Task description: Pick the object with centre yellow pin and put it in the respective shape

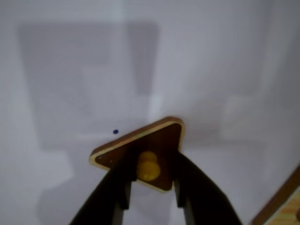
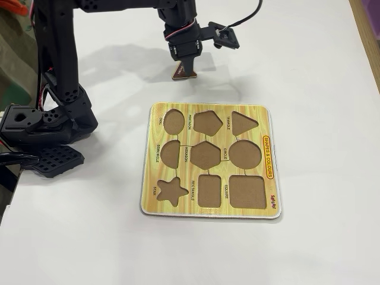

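Our gripper [image 1: 149, 180], clamped on the triangle's [image 1: 161, 136] knob [image 1: 148, 165], must keep it level while carrying toward the recess [image 2: 243, 123].

surface: white table [image 2: 309, 65] | light: soft shadows on top | right edge: wooden strip [image 2: 363, 24]

White table [image 2: 320, 71], matte, bare over most of its area. Yellow wood-grain puzzle board [image 2: 268, 127] lies flat on it, centre-right in the fixed view, nine brown recesses all empty; triangle recess [image 2: 243, 123] sits in the board's far right corner. Black arm base [image 2: 41, 127] stands at the table's left edge, well apart from the board. Arm shadow falls on the table surface above the board. In the wrist view the table [image 1: 225, 56] is plain white, one tiny dark speck [image 1: 115, 131] on it.
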You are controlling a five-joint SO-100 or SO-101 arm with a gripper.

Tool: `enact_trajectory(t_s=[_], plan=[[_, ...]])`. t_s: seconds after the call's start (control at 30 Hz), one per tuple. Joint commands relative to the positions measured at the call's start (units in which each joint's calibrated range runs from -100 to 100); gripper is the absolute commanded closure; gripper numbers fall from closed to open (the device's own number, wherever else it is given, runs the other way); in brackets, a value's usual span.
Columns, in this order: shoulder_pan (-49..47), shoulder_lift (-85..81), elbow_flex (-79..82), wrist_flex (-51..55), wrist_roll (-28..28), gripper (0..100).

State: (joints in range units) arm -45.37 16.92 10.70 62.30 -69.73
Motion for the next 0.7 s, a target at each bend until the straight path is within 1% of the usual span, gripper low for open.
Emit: enact_trajectory(t_s=[0.0, 0.67], plan=[[-0.4, -4.2, 0.1, -0.6, 0.2, 92], [-0.5, -3.9, 2.1, -0.4, 0.2, 93]])
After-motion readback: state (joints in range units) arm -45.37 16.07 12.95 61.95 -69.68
